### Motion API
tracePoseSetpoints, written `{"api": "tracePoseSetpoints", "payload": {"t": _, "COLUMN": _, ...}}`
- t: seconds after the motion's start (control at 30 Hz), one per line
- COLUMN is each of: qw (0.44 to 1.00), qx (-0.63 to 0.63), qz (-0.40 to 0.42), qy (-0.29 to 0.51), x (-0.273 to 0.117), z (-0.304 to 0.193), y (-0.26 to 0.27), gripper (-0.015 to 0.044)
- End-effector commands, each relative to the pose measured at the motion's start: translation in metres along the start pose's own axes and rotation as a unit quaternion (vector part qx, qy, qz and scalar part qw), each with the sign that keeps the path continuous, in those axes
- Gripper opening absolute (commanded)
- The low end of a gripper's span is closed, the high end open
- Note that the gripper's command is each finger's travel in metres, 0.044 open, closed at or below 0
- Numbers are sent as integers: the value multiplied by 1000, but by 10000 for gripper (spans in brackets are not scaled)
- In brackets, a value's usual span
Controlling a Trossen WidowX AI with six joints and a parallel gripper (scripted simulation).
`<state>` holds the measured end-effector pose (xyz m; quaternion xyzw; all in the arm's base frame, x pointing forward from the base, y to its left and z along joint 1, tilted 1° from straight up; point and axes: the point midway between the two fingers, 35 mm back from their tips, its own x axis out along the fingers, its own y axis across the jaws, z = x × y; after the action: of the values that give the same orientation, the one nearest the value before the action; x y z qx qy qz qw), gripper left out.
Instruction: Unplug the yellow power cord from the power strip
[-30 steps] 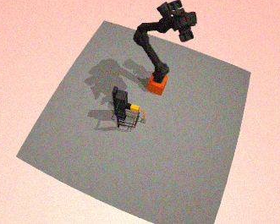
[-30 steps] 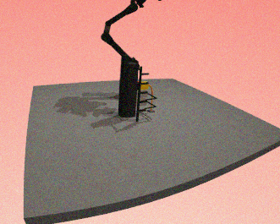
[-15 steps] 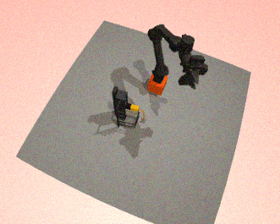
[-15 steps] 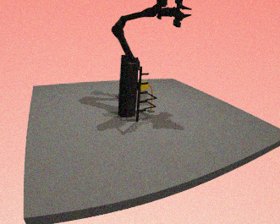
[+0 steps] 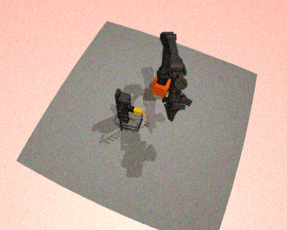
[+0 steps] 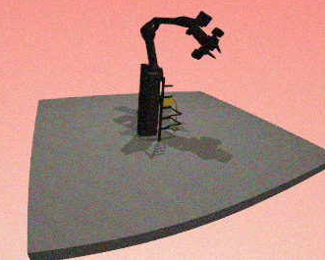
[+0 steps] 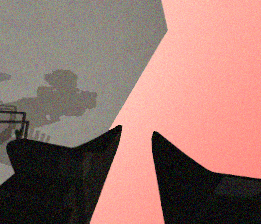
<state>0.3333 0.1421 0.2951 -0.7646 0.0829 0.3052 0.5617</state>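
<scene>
The yellow plug (image 5: 138, 111) (image 6: 168, 100) sits on the side of the upright dark power strip (image 5: 124, 100) (image 6: 149, 104), with a short black piece between them in the top view. Whether it is fully seated cannot be told. Its orange-yellow cord (image 5: 147, 119) (image 6: 176, 110) curves down from it. My gripper (image 5: 171, 119) (image 6: 217, 55) (image 7: 137, 131) is partly open, with nothing between its fingertips. It hangs high above the table, well apart from plug, cord and strip, pointing down at a slant. The plug does not show in the wrist view.
A thin black wire frame (image 5: 140, 122) (image 6: 177, 124) (image 7: 24, 120) stands beside the strip, under and around the cord. The arm's orange base (image 5: 160, 88) is behind the plug in the top view. The grey table (image 5: 198, 170) (image 6: 111, 197) carries several shadows.
</scene>
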Motion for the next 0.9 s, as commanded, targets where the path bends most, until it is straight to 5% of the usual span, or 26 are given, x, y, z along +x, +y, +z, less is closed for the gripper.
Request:
{"api": "tracePoseSetpoints", "payload": {"t": 0.0, "qw": 993, "qx": 20, "qz": 118, "qy": 8, "x": 30, "z": -21, "y": 57, "gripper": 160}}
{"api": "tracePoseSetpoints", "payload": {"t": 0.37, "qw": 887, "qx": 153, "qz": 435, "qy": -9, "x": 34, "z": -72, "y": 218, "gripper": 160}}
{"api": "tracePoseSetpoints", "payload": {"t": 0.87, "qw": 877, "qx": 164, "qz": 452, "qy": -11, "x": 32, "z": -80, "y": 227, "gripper": 160}}
